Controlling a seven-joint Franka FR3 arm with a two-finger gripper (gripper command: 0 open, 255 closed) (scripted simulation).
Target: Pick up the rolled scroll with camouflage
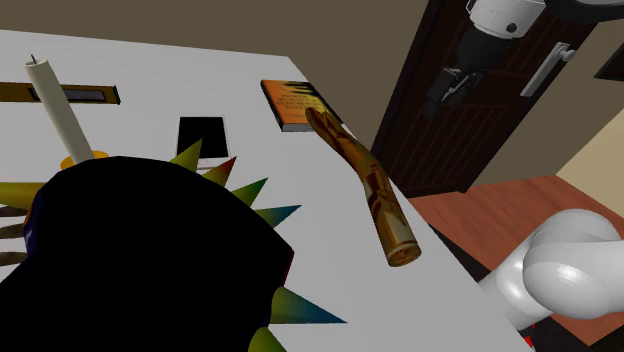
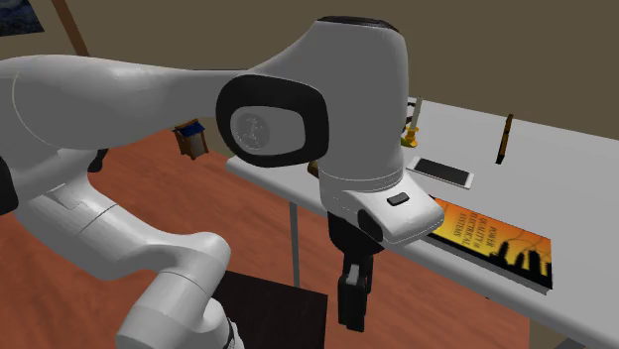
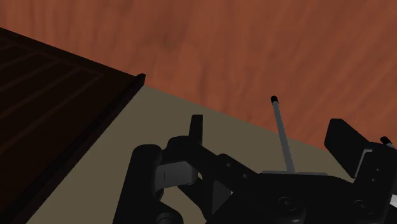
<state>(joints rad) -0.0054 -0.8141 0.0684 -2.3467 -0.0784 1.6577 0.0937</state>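
**Ops:** Where's everything? Quick.

**Me:** Big to small. Table (image 1: 340, 255), w/ the book (image 1: 290, 100) lying near its edge. A black spiky lump (image 1: 130, 270) sits to the shoulder view's lower left of the book, well apart from it, not in my way. The scroll (image 1: 368, 195), brown-orange camo, lies flat. One end is at the book's corner and looks to be touching. The rest runs away from the book to the shoulder view's lower right, along that table edge.

**Ops:** Gripper?

**Me:** The gripper (image 2: 354, 315) is off the table, out past the edge nearest the book, in front of a dark door (image 1: 470, 140). The jaws are apart. The scroll isn't in them.

**Ops:** Plan?

**Me:** I reckon it's the approach step, and the reach isn't made yet. I'd come in high over the edge and stop above the scroll's mid-length, clear of the book end. I'd turn the wrist so the jaws straddle the roll crosswise, not lengthwise, and check they're wide before descent. It's round and prob rolls if nudged, so I'd drop straight down, centre it and close slow.
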